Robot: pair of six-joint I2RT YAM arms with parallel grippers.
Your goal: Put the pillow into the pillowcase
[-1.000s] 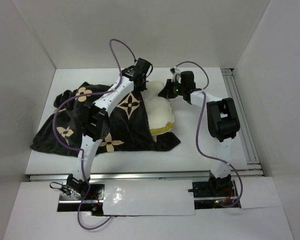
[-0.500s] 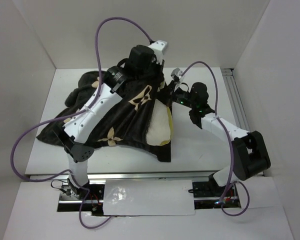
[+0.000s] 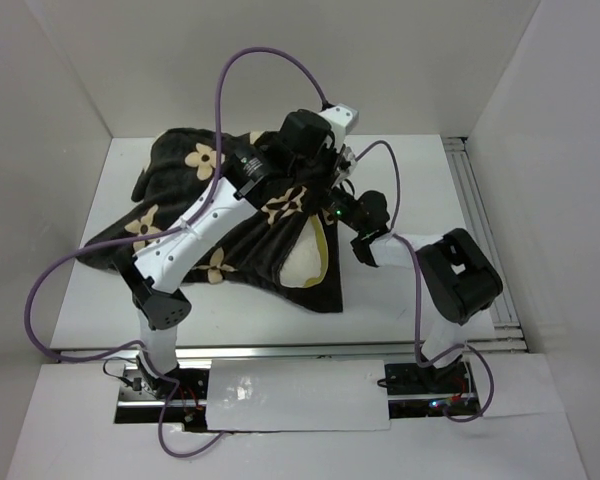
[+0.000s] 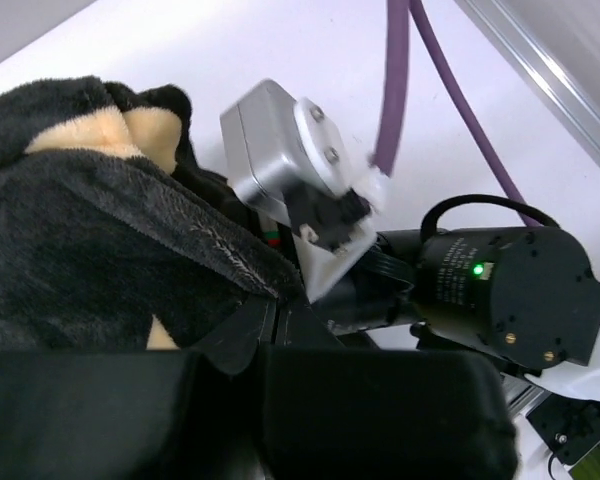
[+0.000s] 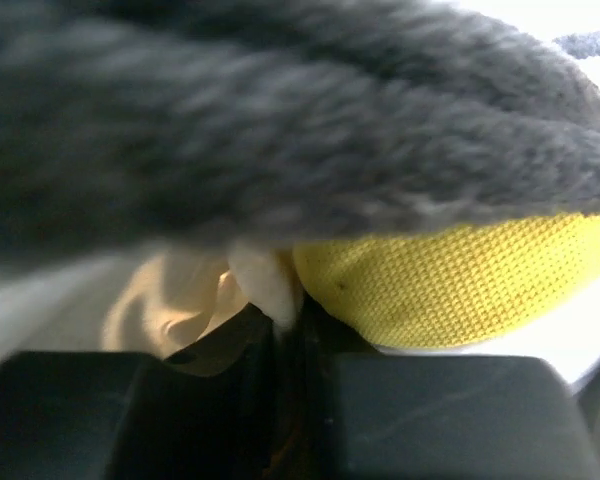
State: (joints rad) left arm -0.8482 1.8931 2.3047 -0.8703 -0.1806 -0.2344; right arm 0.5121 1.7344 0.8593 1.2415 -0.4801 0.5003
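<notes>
Pillowcase (image 3: 175,185) sliding further over pillow (image 3: 305,262), frame centre; both soft, floppy; left gripper (image 4: 275,315) pinching its hem, right gripper (image 5: 285,320) pillowcase's edge.

We see soft cream rect. pillow (image 3: 308,258) mostly in dark plush flower-print pillowcase (image 3: 180,195), poking out its right end, mid white table (image 3: 250,312).

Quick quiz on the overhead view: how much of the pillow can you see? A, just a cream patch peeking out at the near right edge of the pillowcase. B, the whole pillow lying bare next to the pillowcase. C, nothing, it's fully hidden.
A: the pillow shows only as a cream patch with a pale yellow rim, and the dark flowered pillowcase is draped over the rest of it.
</notes>
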